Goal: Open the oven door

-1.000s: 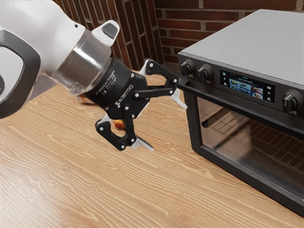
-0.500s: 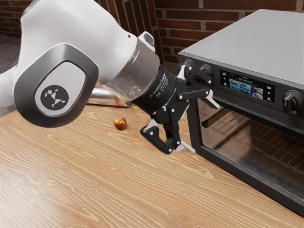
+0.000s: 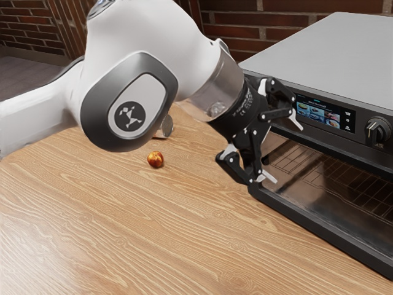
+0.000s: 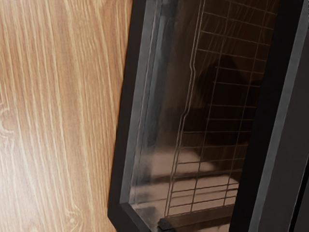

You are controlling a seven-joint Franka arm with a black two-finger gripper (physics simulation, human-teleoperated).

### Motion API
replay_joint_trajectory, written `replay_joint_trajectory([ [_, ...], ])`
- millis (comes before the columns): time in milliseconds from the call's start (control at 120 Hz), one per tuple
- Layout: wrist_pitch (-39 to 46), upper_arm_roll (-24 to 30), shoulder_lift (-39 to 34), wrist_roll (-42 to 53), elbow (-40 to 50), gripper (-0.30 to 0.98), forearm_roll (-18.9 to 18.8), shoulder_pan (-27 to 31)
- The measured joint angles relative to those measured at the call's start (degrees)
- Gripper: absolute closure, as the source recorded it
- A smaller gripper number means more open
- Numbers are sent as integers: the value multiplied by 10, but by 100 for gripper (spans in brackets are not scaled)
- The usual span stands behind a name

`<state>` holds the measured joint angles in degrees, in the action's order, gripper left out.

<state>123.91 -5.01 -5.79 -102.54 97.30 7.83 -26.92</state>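
black claw (image 3: 284,150) aslant by oven door (image 3: 325,192)

Your black-framed oven door (image 3: 331,187) with a brownish see-through glass pane stands upright and closed on the silver-topped oven (image 3: 331,52), dark handle bar (image 3: 344,150) along its top.

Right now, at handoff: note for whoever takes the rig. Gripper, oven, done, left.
Gripper: the black two-finger gripper is open and empty, in front of the oven door near its end at the exterior view's left. Contact with the door: can't tell.
Oven: grey box-shaped oven on the wooden table; its glass-fronted door looks shut, dark bar handle along the top.
Also on the table, away from the door: a small red-and-yellow round fruit.
Done: gripper is at the door; no opening visible.
Left: probably get a hold on the handle, then pull the door open.
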Motion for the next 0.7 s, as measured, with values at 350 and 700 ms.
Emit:
replay_joint_trajectory([
  [350, -2, 5, 43, 29, -32, 0, 28, 48],
  [700, -3, 40, 63, 76, -52, 0, 39, 101],
])
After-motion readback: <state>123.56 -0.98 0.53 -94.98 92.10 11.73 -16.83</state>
